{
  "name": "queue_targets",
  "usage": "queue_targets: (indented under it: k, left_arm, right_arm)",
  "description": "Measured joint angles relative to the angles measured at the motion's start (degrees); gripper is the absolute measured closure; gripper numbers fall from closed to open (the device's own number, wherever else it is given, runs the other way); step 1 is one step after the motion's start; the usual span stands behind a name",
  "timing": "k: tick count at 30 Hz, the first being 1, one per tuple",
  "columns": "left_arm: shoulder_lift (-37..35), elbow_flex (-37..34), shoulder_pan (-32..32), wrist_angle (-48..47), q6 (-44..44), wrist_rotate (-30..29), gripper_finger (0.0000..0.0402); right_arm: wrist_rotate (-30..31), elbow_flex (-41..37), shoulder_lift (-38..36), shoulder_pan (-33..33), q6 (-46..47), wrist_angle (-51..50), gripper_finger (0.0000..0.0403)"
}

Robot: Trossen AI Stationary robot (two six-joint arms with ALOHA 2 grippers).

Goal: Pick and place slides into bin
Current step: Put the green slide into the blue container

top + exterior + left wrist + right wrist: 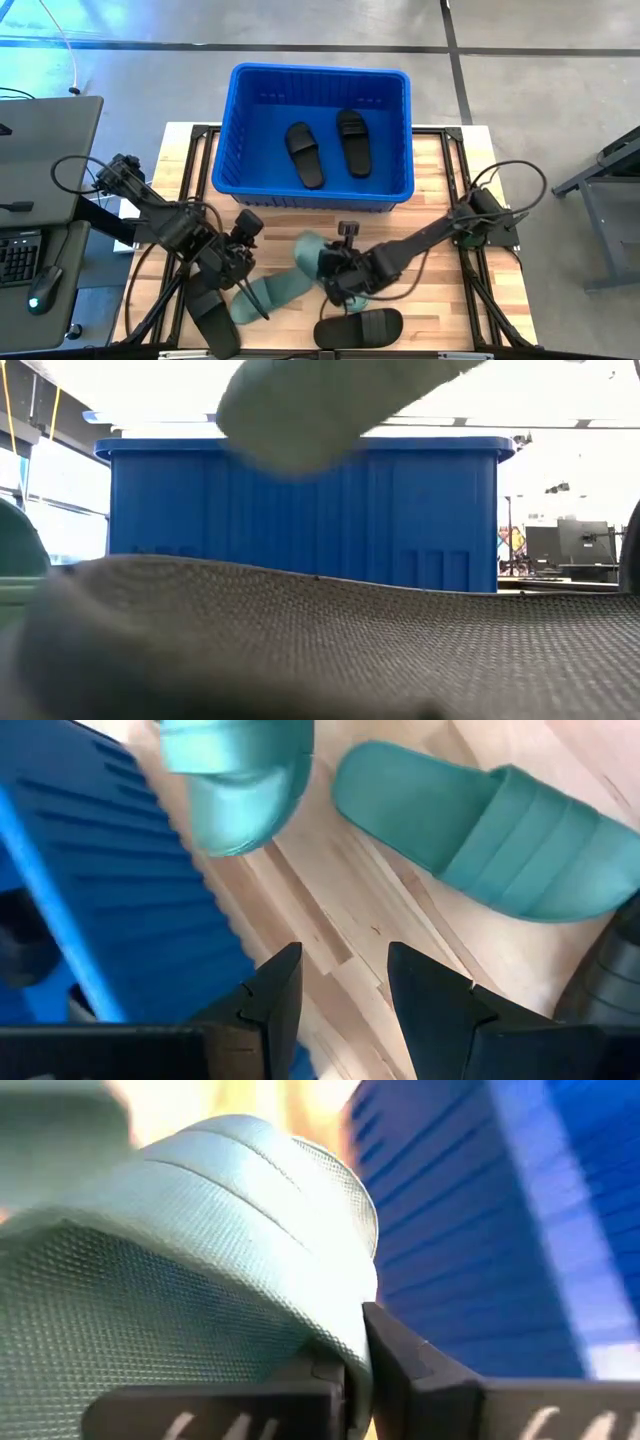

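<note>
Now mid-pick: lower centre, the right tool [335,272] pinches a sage-green rubber slide [312,257] — next, a lift toward the bright blue plastic bin [228,150]; left tool [345,995] spread, waiting.

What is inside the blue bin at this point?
The high view shows two black slides lying side by side on the floor of the blue bin. From the low view its wall hides the inside entirely.

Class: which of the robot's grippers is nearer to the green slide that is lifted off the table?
Right. The right gripper is shut on the lifted sage green rubber slide; the left gripper hangs apart from it, beside the bright blue plastic bin.
</note>
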Motion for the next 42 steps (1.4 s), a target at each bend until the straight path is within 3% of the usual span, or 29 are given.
queue_targets:
  k: [7,9,11,13,16,21,29,33,36,42]
  left_arm:
    - [0.1,11.3,0.0,-7.0,3.1,-3.4,0.0263]
    - [0.0,15.9,0.0,-9.0,4.4,-5.6,0.0263]
    - [0.0,21.0,0.0,-10.4,4.6,-8.2,0.0263]
    - [0.0,25.9,0.0,-10.9,4.7,-10.7,0.0263]
    - [0.0,32.3,0.0,-10.9,5.6,-14.3,0.0263]
    - [-0.1,38.8,0.0,-10.9,10.0,-19.3,0.0263]
    - [0.1,40.2,0.0,-10.9,15.6,-23.1,0.0263]
    - [0.2,40.2,0.0,-10.9,15.6,-23.1,0.0263]
    - [0.2,40.2,0.0,-10.9,15.7,-23.1,0.0263]
    - [0.2,40.2,0.0,-10.9,15.7,-23.1,0.0263]
  right_arm:
    - [30.8,17.3,-0.1,0.5,-12.8,-7.2,0.04]
    - [35.2,21.7,-0.1,-1.4,-17.4,-7.2,0.0401]
    - [34.8,26.2,-0.2,-4.7,-18.6,-7.2,0.04]
    - [31.9,30.0,-0.2,-9.0,-17.3,-7.2,0.0401]
    - [23.0,33.5,-0.2,-17.0,-14.7,-6.4,0.0401]
    - [6.9,29.1,0.0,-32.0,-14.1,3.3,0.0402]
    - [-17.5,9.9,5.9,-46.4,-17.8,43.0,0.0402]
    - [-20.8,3.6,10.3,-49.6,-18.7,58.6,0.0402]
    - [-21.0,1.5,14.0,-51.1,-19.8,64.2,0.0402]
    - [-22.6,2.5,19.3,-52.2,-15.0,65.2,0.0398]
